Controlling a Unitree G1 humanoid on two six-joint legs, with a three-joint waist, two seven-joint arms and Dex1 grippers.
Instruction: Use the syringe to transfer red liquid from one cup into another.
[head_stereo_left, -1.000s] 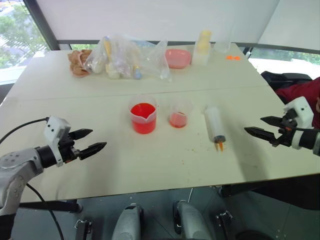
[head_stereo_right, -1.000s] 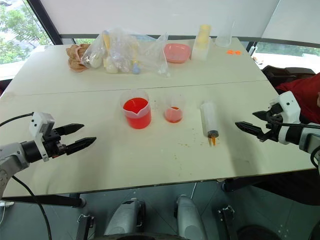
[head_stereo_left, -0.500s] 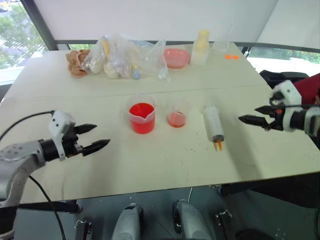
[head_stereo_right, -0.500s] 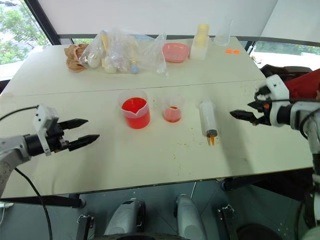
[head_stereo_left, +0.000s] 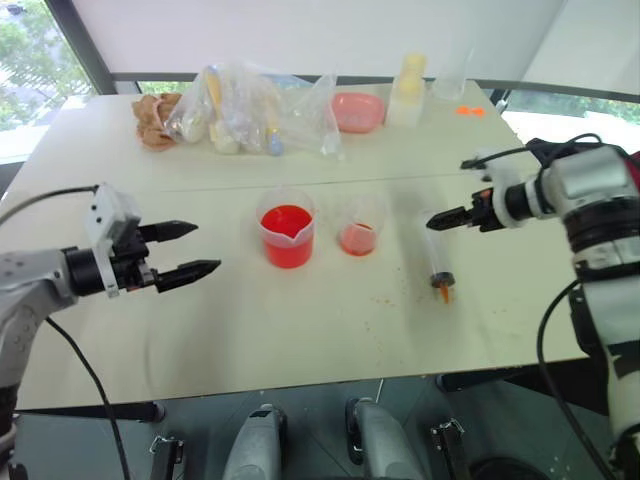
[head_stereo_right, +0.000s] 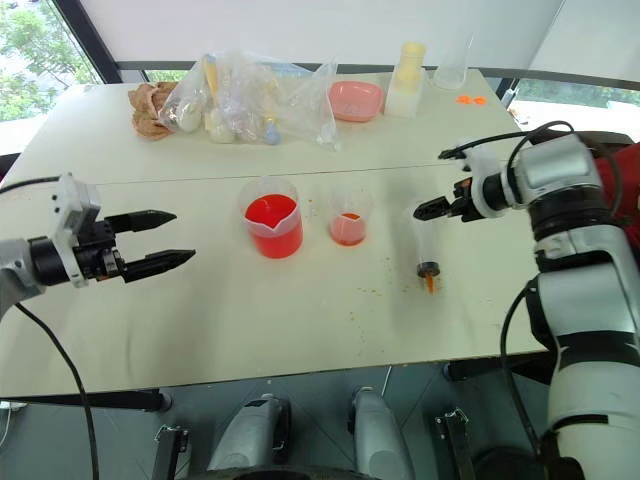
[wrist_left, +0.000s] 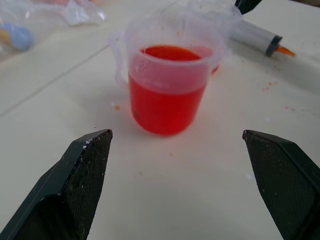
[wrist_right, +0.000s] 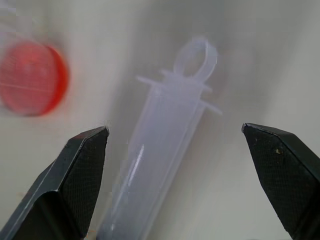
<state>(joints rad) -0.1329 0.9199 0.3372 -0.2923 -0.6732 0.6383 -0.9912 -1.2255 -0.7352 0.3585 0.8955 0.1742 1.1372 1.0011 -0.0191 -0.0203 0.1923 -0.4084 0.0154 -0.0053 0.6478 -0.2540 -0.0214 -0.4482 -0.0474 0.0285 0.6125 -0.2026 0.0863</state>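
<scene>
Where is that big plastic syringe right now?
The syringe lies flat on the table, right of the smaller cup, its orange tip toward the robot. The open right gripper hovers just above its far end.

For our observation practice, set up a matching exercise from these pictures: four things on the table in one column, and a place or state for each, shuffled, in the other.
1. syringe
2. spouted beaker
3. smaller cup
4. pink bowl

A. vivid red liquid, well filled
B. far side, beside plastic bags
C. lying flat, orange tip toward the robot
D. shallow paler red liquid

Pairs: 1-C, 2-A, 3-D, 4-B
</scene>
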